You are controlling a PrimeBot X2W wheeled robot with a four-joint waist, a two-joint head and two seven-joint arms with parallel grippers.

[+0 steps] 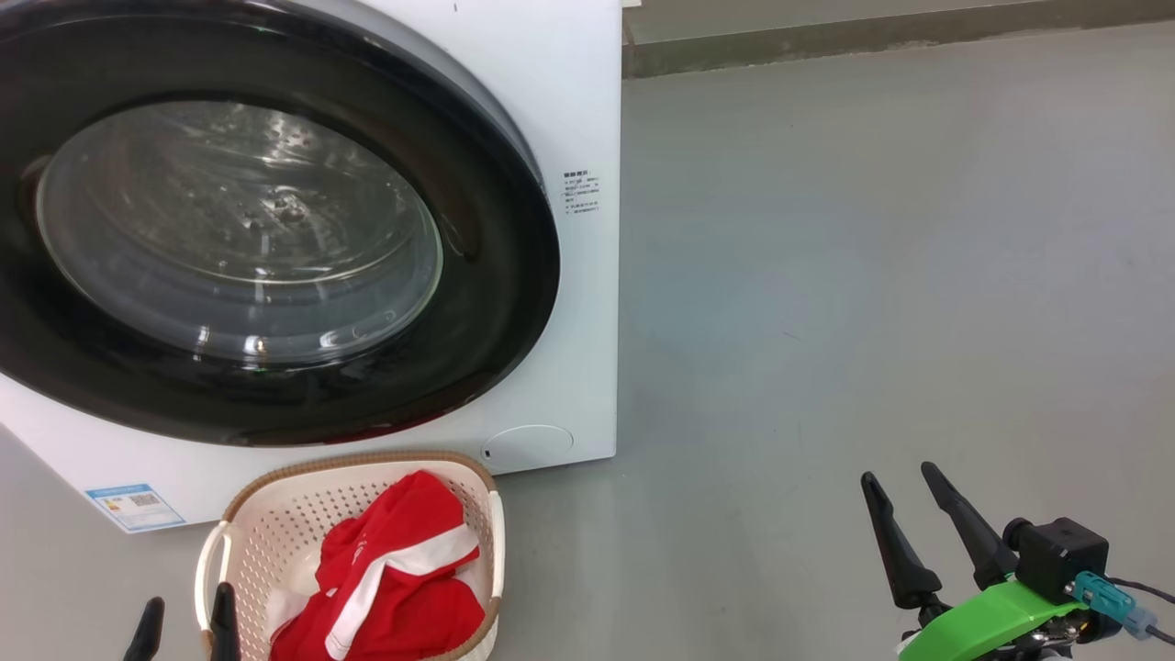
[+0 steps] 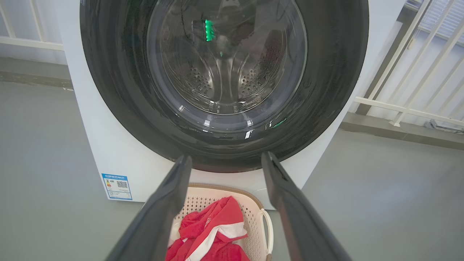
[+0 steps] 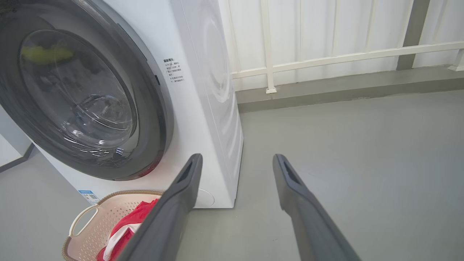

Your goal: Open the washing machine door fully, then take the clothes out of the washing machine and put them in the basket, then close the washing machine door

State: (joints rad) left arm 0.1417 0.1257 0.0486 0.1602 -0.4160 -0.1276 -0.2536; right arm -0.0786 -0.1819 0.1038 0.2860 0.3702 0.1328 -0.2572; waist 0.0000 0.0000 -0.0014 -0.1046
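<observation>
1. Standing on the grey floor (image 1: pixel 872 229), the washer (image 1: pixel 587 110) fills the upper left of the head view. Its door (image 1: pixel 239 229) lies shut, flat against the white front.
2. Through the door's clear bowl, the left wrist view shows the holed steel drum (image 2: pixel 224 79).
3. The basket (image 1: pixel 367 457) sits on the floor just in front of the washer, below the door's lower edge. Whether it touches the front cannot be told.
4. The clothes (image 1: pixel 395 578) lie in the basket as a red heap with white stripes. They are piled toward its right side and rise about to the rim.
5. The left gripper (image 1: pixel 184 633) shows at the lower left of the head view, where just its two dark tips are in frame. It is beside the basket's left handle (image 1: pixel 204 569). Its fingers stand wide apart and hold nothing. In its own wrist view they frame the basket and point toward the door's lower rim.
6. The right gripper (image 1: pixel 898 476) is at the lower right, over bare floor and well apart from both washer and basket. Its fingers are also spread wide and empty. A green piece (image 1: pixel 991 615) sits at its base.
7. A blue label (image 1: pixel 135 505) is low on the left of the washer's front, and a round cap (image 1: pixel 528 447) is low on the right. A small printed sticker (image 1: pixel 581 193) sits just right of the door.
8. A white railing (image 3: pixel 344 56) runs along the wall behind the washer.
</observation>
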